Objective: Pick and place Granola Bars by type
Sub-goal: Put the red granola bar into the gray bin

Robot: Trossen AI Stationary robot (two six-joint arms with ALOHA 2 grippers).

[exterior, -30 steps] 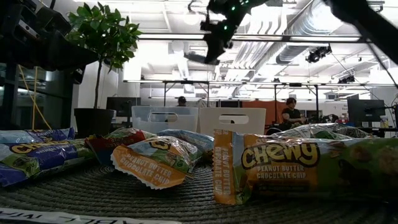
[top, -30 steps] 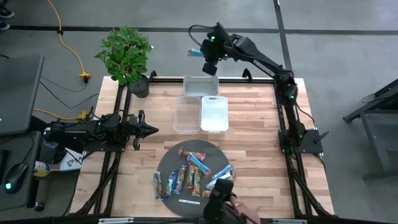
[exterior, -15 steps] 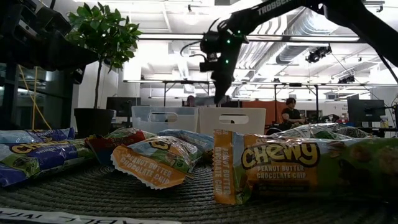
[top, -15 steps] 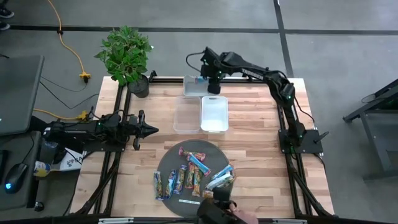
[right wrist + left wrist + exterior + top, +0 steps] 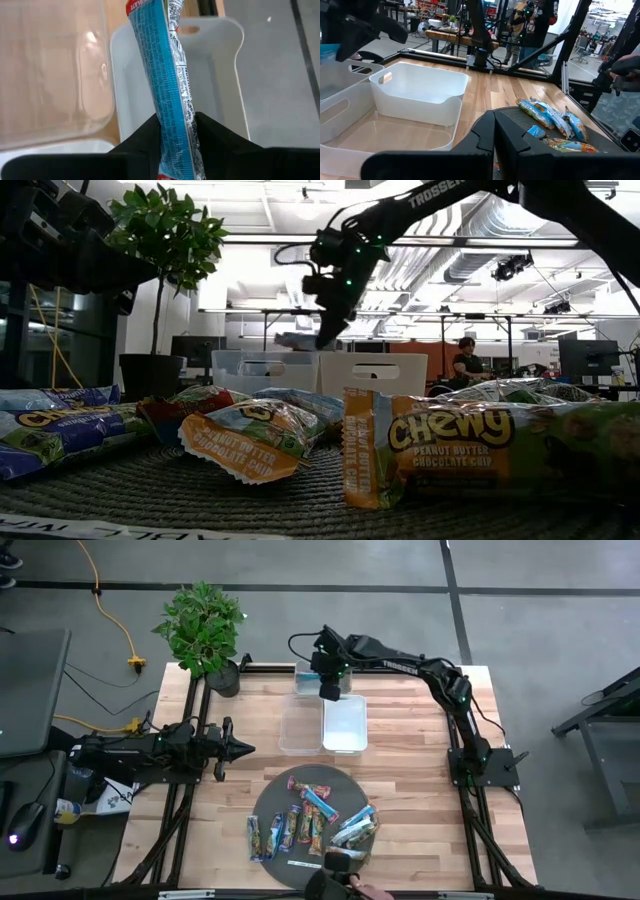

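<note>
My right gripper (image 5: 328, 690) is shut on a blue-wrapped granola bar (image 5: 159, 65) and hangs over the far white bin (image 5: 305, 680), clear of its rim; the low view shows this gripper (image 5: 322, 338) above the bins. Several more granola bars (image 5: 310, 822) in blue, red, green and orange wrappers lie flat on the round grey mat (image 5: 270, 802) near the front edge. My left gripper (image 5: 245, 748) is shut and empty, parked level at the table's left side. My right gripper pinches the blue bar between its two fingers (image 5: 150, 131), across its width near one end (image 5: 176, 137). The fingers slant down from the table's right. The rest of the bar sticks out ahead of the fingers, lifted clear above the far bin (image 5: 215, 75).
A clear bin (image 5: 298, 730) and a white bin (image 5: 345, 725) stand side by side at mid-table, just nearer than the far bin. A potted plant (image 5: 203, 630) stands at the far left corner. A person's hand (image 5: 350, 885) is at the near edge by the mat.
My right gripper, still shut on the blue bar, has come down from high beyond the far edge and moved toward the table's near edge until it hangs over the far bin, tipping further downward. The hand at the near edge has shifted slightly left.
</note>
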